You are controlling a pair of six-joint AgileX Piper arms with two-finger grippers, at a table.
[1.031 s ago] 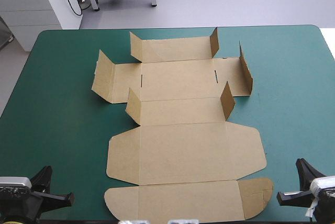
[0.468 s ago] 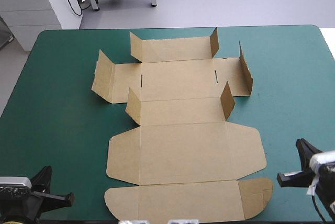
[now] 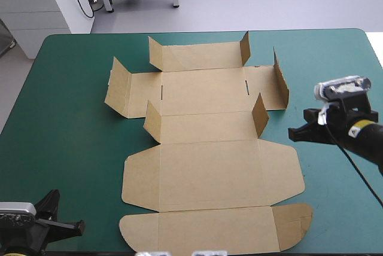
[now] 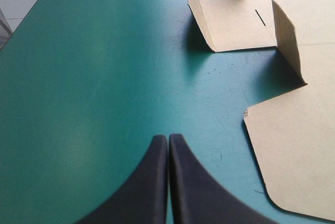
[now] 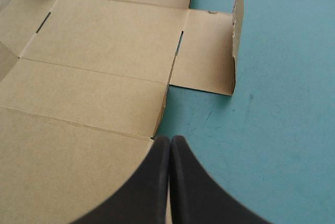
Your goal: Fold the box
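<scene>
The brown box (image 3: 209, 172) lies as a cut sheet across the middle of the table, its big panels flat. Several small flaps stand raised at its far half, among them the right end flap (image 3: 281, 79) and the inner flap (image 3: 260, 115). My right gripper (image 3: 292, 133) hovers shut just off the sheet's right edge, tip pointing at the inner flap. In the right wrist view the right gripper (image 5: 170, 139) sits over the box (image 5: 104, 46) edge. My left gripper (image 3: 80, 227) rests shut at the near left corner. In the left wrist view the left gripper (image 4: 168, 138) is clear of the box (image 4: 298, 150).
The teal-green cover (image 3: 66, 118) shows as wide strips on both sides of the sheet. The table's right edge (image 3: 378, 58) runs close behind my right arm. The sheet's rounded near flaps (image 3: 296, 223) reach almost to the front edge.
My right arm has risen from the near right corner and moved away from the front edge, toward the box's right side. The left arm and the box have not moved.
</scene>
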